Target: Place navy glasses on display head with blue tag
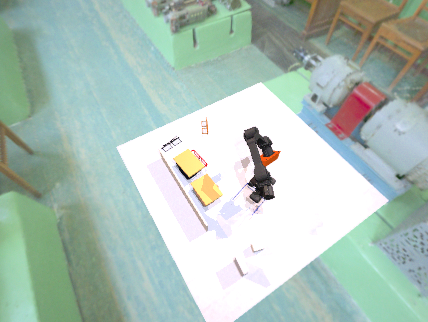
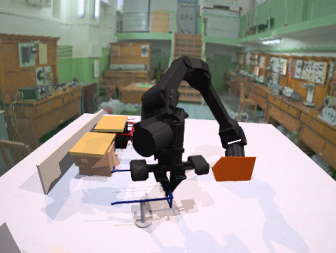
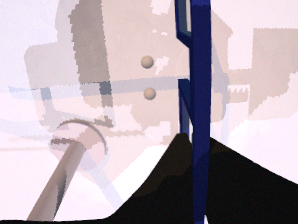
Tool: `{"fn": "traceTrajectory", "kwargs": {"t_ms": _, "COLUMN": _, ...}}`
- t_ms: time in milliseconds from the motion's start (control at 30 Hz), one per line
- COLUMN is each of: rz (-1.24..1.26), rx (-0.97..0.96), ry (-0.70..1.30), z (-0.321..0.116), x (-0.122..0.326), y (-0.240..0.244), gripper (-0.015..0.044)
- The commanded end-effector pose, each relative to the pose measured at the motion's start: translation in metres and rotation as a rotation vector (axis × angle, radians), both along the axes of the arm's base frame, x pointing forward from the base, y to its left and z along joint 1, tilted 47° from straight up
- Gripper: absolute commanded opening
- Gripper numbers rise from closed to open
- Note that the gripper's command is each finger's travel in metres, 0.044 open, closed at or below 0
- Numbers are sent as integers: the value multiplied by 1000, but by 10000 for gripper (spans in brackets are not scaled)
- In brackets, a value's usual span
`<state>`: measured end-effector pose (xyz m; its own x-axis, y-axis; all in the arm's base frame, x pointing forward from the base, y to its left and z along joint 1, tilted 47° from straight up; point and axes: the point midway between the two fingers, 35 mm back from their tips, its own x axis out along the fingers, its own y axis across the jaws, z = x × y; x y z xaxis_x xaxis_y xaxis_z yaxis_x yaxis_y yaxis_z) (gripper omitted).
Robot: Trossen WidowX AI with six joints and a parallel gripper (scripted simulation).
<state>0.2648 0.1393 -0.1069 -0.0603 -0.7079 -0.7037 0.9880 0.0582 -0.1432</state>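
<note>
My gripper (image 2: 171,188) (image 1: 257,196) is shut on the navy glasses (image 2: 133,202) (image 3: 198,96) and holds them by the front frame just above the table. Their two temples reach out toward the display heads. The nearer head (image 2: 96,154) (image 1: 206,190) has a yellow top and bare face; it stands a short way beyond the temple tips. The farther head (image 2: 111,125) (image 1: 188,163) wears red glasses (image 1: 200,157). I cannot see the tags on either head. In the wrist view the dark fingers fill the bottom edge around the navy frame.
A grey stand with a round foot (image 2: 143,215) (image 3: 61,169) stands just below the glasses. A long beige board (image 2: 59,155) (image 1: 185,194) runs behind the heads. Black glasses (image 1: 171,144) and orange glasses (image 1: 204,126) lie farther back. The arm's orange base plate (image 2: 234,169) is at the right.
</note>
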Motion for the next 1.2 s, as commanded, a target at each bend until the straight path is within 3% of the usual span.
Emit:
{"fn": "traceTrajectory", "kwargs": {"t_ms": 0, "rz": 6, "rx": -7, "ry": 1, "z": 0, "x": 0, "y": -2, "gripper": 0}}
{"fn": "traceTrajectory", "kwargs": {"t_ms": 667, "rz": 6, "rx": -6, "ry": 1, "z": -3, "x": -1, "y": 5, "gripper": 0}}
{"fn": "traceTrajectory", "kwargs": {"t_ms": 1167, "rz": 6, "rx": -5, "ry": 2, "z": 34, "x": 1, "y": 50, "gripper": 0}}
